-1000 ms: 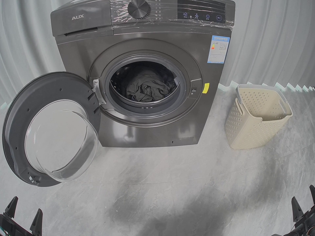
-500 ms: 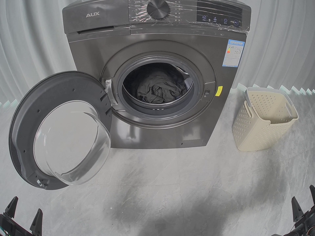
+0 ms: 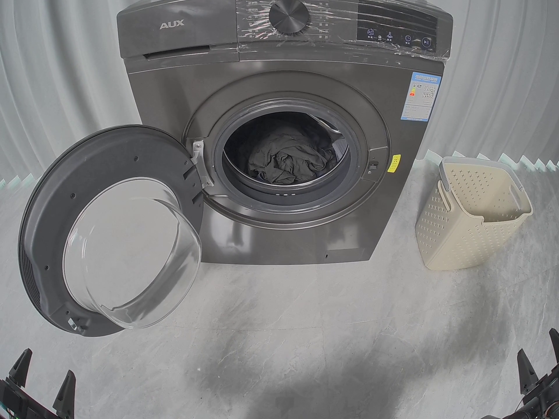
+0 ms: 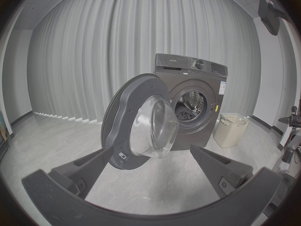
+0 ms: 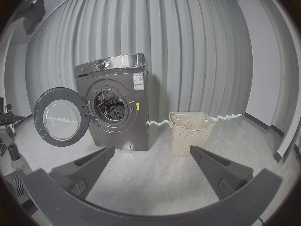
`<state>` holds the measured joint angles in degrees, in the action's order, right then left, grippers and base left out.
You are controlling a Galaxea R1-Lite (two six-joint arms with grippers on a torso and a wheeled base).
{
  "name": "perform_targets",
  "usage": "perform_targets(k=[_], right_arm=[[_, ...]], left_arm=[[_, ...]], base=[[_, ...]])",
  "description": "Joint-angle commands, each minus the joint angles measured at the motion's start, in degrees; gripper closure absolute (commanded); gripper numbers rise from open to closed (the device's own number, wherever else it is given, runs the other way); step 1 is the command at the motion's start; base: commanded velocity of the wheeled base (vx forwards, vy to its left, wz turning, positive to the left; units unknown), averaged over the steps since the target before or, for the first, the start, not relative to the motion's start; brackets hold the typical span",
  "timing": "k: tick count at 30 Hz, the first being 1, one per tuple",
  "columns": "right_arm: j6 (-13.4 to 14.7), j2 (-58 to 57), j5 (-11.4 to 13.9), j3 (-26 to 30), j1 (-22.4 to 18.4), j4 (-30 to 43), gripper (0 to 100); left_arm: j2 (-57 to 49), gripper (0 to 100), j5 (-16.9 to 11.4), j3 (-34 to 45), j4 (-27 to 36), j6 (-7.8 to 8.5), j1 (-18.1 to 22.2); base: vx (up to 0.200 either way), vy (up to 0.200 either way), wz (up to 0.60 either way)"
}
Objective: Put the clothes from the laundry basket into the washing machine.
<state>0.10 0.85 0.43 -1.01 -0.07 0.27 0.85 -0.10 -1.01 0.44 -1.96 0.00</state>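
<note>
Grey floor (image 3: 326,333) bears washing machine (image 3: 279,77) and laundry basket (image 3: 454,237) before curtains (image 3: 58,59).

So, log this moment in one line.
clothes: in washing machine | door: open | laundry basket: looks empty | left gripper: open | right gripper: open

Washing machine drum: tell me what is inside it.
Crumpled dark clothes lie heaped in the drum. Anything beneath or behind the heap is covered.
</note>
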Motion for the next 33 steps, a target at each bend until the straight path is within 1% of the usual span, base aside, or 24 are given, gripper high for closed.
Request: perform_targets(k=[1, 4, 18, 33], right_arm=[[-0.01, -0.06, 0.01, 0.84, -0.1, 0.08, 0], [-0.01, -0.06, 0.01, 0.84, -0.01, 0.0, 0], [-0.01, -0.06, 0.1, 0.84, -0.01, 0.0, 0], [-0.01, -0.06, 0.1, 0.84, 0.07, 0.0, 0]], left_arm=[[-0.85, 0, 0.01, 0.92, 0.0, 0.03, 0.0], [-0.85, 0, 0.01, 0.92, 0.0, -0.06, 0.0], [-0.85, 0, 0.01, 0.92, 0.0, 0.03, 0.0], [-0.85, 0, -0.08, 0.92, 0.0, 0.12, 0.0]], base=[[0.0, 0.0, 0.0], [0.0, 0.0, 0.6], [0.0, 0.0, 0.0], [0.0, 0.2, 0.0]])
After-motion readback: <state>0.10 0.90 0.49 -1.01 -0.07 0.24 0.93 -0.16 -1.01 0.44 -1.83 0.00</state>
